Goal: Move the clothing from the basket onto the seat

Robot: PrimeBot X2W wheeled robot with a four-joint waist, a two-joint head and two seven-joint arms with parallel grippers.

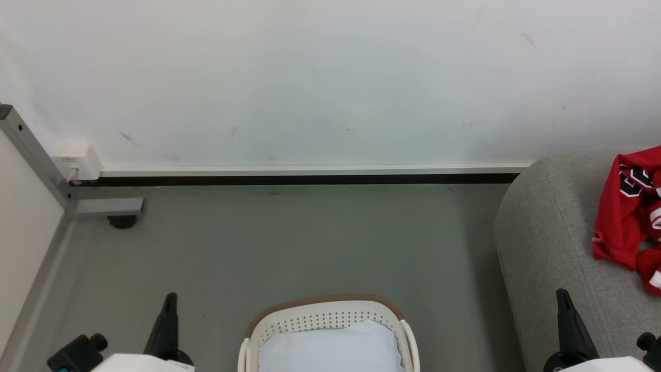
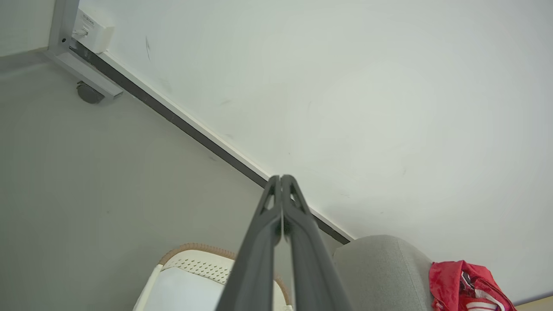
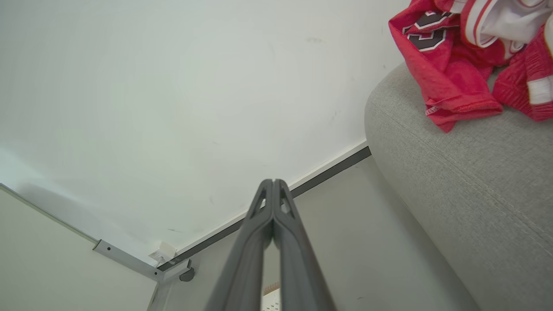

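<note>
Red clothing (image 1: 627, 206) lying crumpled on the grey seat (image 1: 547, 243).
I see white striped trim and a dark-and-white emblem on it. The cream basket (image 1: 325, 315) on the floor (image 1: 310, 243) holds a pale blue cloth (image 1: 330, 349). My left tool (image 2: 281, 178) and right tool (image 3: 273, 181): fingers pressed together, empty.

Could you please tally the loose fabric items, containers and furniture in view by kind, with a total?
Red clothing: 1
Pale blue cloth: 1
Basket: 1
Seat: 1
Total: 4
</note>
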